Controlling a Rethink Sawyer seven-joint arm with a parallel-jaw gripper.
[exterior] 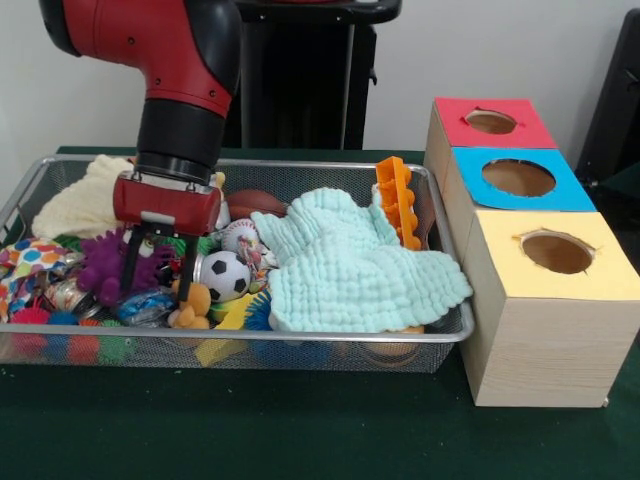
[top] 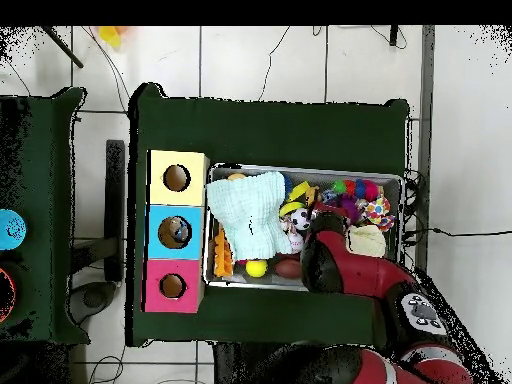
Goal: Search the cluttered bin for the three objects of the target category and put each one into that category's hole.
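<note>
- Three holes sit in a row of wooden boxes just beside the bin (exterior: 440, 335): a red box (exterior: 490, 122), a blue box (exterior: 518, 178) and a yellow box (exterior: 556, 254), each with a round hole in its top.
- All three boxes touch one another; in the front view the yellow one is nearest the camera and stands against the bin's right end.
- The bin is a wire mesh basket on the green table (exterior: 300, 430), full of toys and cloths.
- The hand (exterior: 160, 262) hangs from the red and black arm (exterior: 185, 70) over the bin's left half, its two dark fingers (exterior: 131, 262) apart and pointing down into the clutter, with nothing gripped between them.
- One finger is against a purple spiky toy (exterior: 105, 265); the other is just beside a soccer ball (exterior: 226, 274).
- A baseball (exterior: 240, 236) lies just behind the soccer ball, and a brown football (exterior: 256, 203) lies further back near the bin's far rim.
- A mint cloth (exterior: 350, 265) covers most of the bin's right half; an orange toy (exterior: 398, 200) stands against its far right corner.
- A cream cloth (exterior: 85, 195) fills the bin's far left corner, behind the hand.
- A small orange plush (exterior: 190, 305) sits just below the hand, next to the soccer ball.
</note>
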